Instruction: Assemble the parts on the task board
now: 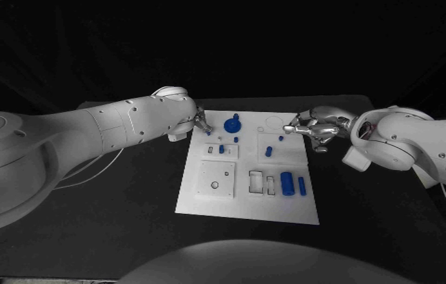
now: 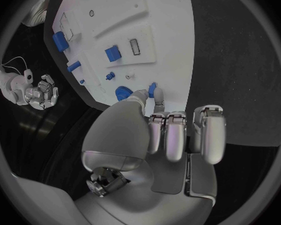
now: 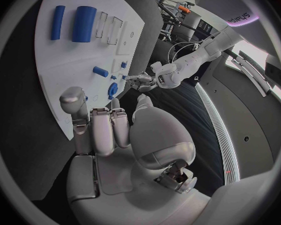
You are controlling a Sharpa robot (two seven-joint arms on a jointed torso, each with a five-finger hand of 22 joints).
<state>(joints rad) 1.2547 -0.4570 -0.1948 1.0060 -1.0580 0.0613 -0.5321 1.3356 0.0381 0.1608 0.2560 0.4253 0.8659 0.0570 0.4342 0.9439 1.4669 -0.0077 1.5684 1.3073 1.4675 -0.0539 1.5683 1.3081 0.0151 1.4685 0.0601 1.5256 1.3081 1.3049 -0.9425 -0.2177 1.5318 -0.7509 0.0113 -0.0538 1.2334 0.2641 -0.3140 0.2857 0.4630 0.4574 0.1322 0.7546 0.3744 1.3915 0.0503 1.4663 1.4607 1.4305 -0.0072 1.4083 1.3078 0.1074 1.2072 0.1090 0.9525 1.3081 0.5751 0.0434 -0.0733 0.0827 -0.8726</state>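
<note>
The black table [image 1: 111, 232] carries the white task board [image 1: 209, 203], which lies between the two hands. The left hand [image 1: 198, 124] sits at the board's far left corner and is closing thumb and a fingertip around a small blue peg [image 2: 152, 89], its other fingers curled in; the peg stands on the board near its edge. The right hand [image 1: 314, 128] rests at the far right corner, fingers loosely bent, holding nothing that can be seen. Well nearer the robot than the right hand lie a large blue cylinder [image 1: 287, 184] and, just beside it, a thinner blue cylinder [image 1: 301, 184]. Just beside the left hand stands a round blue gear-like part [image 1: 232, 126]. Between the hands lie a short blue pin [image 1: 269, 151] and a blue block [image 1: 221, 149] in its recess
</note>
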